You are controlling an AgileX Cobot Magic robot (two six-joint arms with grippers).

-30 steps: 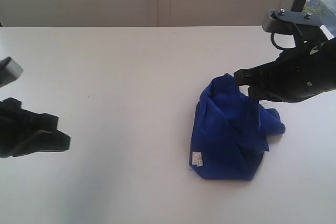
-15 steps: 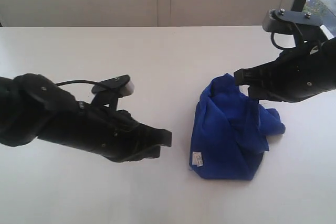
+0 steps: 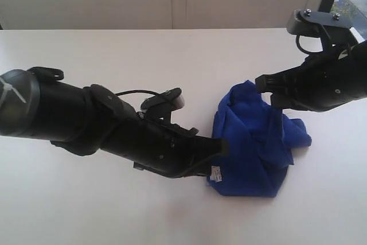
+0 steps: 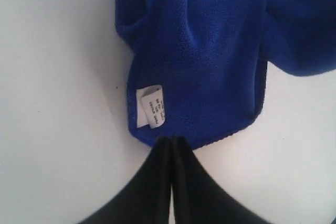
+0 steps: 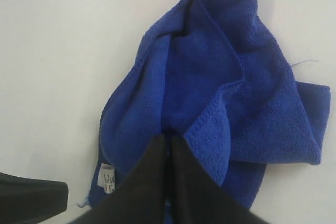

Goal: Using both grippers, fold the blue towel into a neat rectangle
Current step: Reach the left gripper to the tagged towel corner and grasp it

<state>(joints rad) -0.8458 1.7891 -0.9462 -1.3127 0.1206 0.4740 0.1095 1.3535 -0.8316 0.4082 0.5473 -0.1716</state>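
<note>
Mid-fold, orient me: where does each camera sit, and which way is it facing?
Exterior: high above, looking down on the table; the left gripper and right gripper both reach the blue towel.
Left wrist: behind the left gripper, looking along closed jaws at the towel's white tag.
Right wrist: behind the right gripper, facing the towel's folds.
Shared: both wrist views show the tag.

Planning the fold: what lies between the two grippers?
Exterior view: only the crumpled royal-blue microfibre towel, between black left gripper and black right gripper.
</note>
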